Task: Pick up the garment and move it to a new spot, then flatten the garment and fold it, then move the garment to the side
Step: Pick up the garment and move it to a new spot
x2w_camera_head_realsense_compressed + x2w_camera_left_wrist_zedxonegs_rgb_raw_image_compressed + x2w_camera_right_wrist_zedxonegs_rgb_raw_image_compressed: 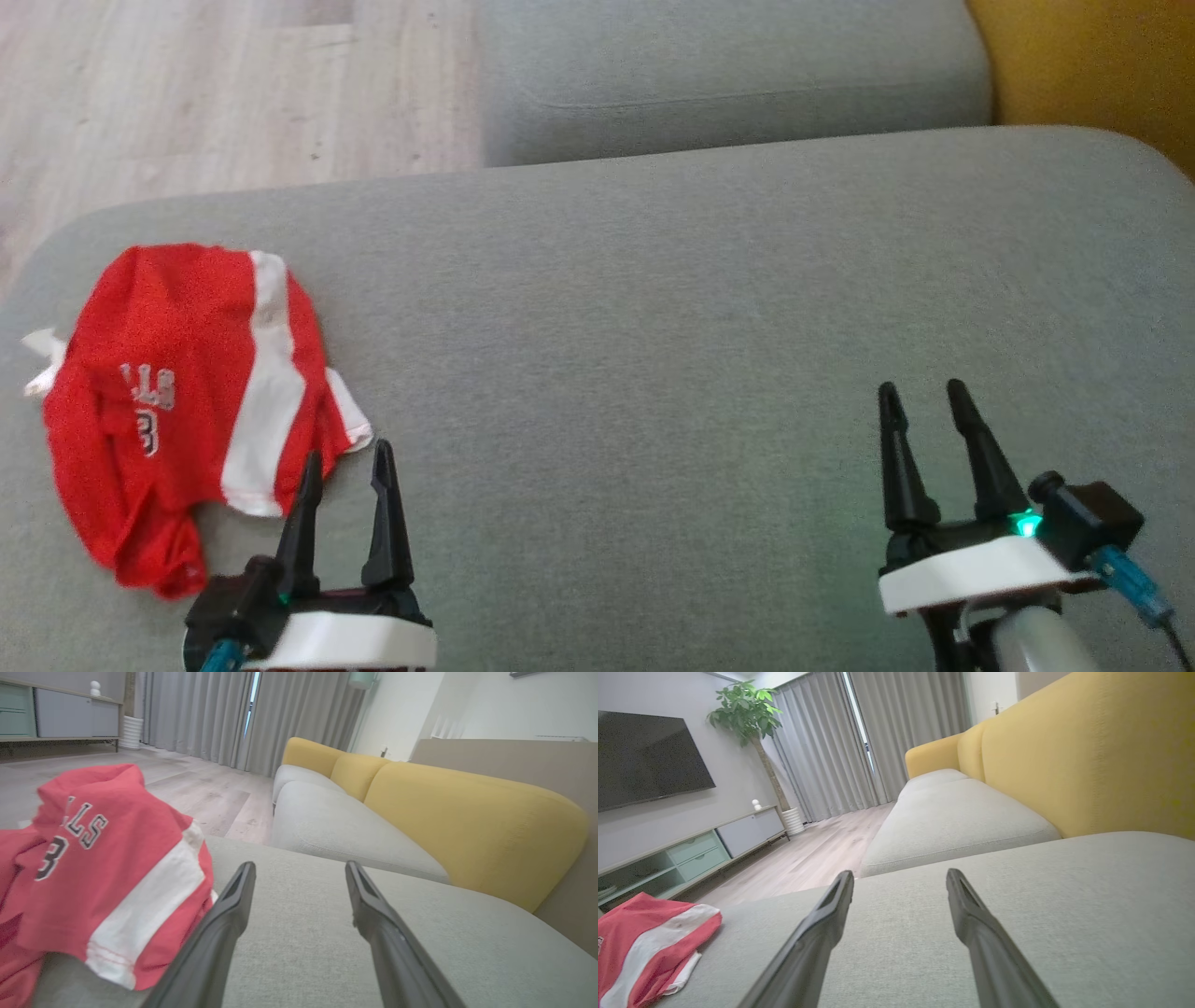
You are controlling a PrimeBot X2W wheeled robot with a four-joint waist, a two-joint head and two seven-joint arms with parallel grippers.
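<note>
Left gripper [347, 455] sits at 7 o'clock in the head view, its two dark fingers spread, nothing between them. Right gripper [922, 386] at 5 o'clock, fingers likewise spread and holding nothing. Both hang low over the wide grey fabric seat cushion [653, 327].

Crumpled red jersey with white stripes and dark lettering [177, 392] lies on the cushion's 9 o'clock end, near the rounded edge. Its lower white hem is just beside the left gripper's outer finger; contact cannot be told. In the left wrist view the jersey [107, 858] bulks at 9 o'clock of the open fingers [224, 924]. The right gripper is well apart from it.

Yellow upholstered backrest [1092, 65] at 1 o'clock; pale wood-plank floor [187, 93] at 11 o'clock.

Right wrist view: white ribbed pot [794, 820] holds a thin-trunked green leafy tree [742, 704]. Low cabinet with pale green compartments [691, 854]; contents too blurred to identify.
</note>
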